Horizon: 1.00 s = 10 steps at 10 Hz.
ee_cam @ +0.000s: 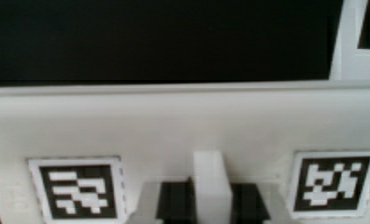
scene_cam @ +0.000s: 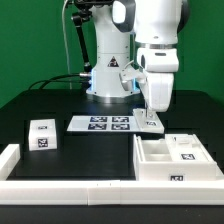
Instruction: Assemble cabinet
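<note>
While the arm reaches down from its white base, the end effector [scene_cam: 150,124] hangs low just beyond the far edge of the cabinet [scene_cam: 152,168], close to the marker board's [scene_cam: 100,124] end on the exterior view's right. The cabinet sits on the dark surface [scene_cam: 60,105] at the exterior view's lower right, its open compartments facing up and a tagged panel covering its right half. Over on the exterior view's left, a small tagged drawer block [scene_cam: 42,136] stands well apart from it, just inside the low border rail [scene_cam: 70,187]. Up close in the wrist view, a white panel [ee_cam: 164,115] fills the lower part of the frame, with two black-and-white tags [ee_cam: 79,188] on either side of a narrow white ridge [ee_cam: 208,180]. Dark shapes flank that ridge, and the end effector is pinching it.
</note>
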Motion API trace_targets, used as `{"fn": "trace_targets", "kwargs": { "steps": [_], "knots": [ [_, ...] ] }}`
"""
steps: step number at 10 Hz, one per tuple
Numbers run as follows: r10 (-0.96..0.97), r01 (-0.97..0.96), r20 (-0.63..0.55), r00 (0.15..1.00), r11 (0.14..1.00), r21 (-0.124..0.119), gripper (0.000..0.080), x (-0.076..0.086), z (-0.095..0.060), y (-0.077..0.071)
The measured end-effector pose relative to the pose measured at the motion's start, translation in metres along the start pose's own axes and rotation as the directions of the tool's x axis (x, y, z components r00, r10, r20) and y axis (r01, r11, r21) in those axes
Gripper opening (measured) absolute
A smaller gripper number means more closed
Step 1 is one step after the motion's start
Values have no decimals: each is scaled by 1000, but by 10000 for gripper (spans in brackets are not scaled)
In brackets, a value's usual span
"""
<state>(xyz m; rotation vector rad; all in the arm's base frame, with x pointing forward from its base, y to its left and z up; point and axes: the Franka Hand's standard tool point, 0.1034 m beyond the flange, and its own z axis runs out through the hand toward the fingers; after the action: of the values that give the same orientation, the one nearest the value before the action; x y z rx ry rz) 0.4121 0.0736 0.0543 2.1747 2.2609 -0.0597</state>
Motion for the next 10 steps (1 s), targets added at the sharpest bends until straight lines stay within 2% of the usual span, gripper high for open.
{"fn": "trace_targets", "kwargs": {
  "steps": [2, 3, 4, 6, 7, 8, 9, 10],
  "knots": [
    [1, -3, -25, 1000, 997, -76, 70, -2, -2, 10],
    [19, -22, -33, 999, 995, -96, 70, -4, -3, 13],
    [22, -24, -22, 1000, 997, -76, 70, -6, -2, 12],
    [22, -24, -23, 999, 997, -76, 70, -6, -1, 12],
    [31, -32, -18, 999, 998, -63, 70, -8, -1, 11],
    [63, -62, 6, 998, 998, -18, 70, -14, -2, 15],
    [70, -69, 6, 998, 997, -25, 70, -14, -5, 23],
    [66, -65, 5, 998, 997, -27, 70, -13, -4, 22]
  ]
}}
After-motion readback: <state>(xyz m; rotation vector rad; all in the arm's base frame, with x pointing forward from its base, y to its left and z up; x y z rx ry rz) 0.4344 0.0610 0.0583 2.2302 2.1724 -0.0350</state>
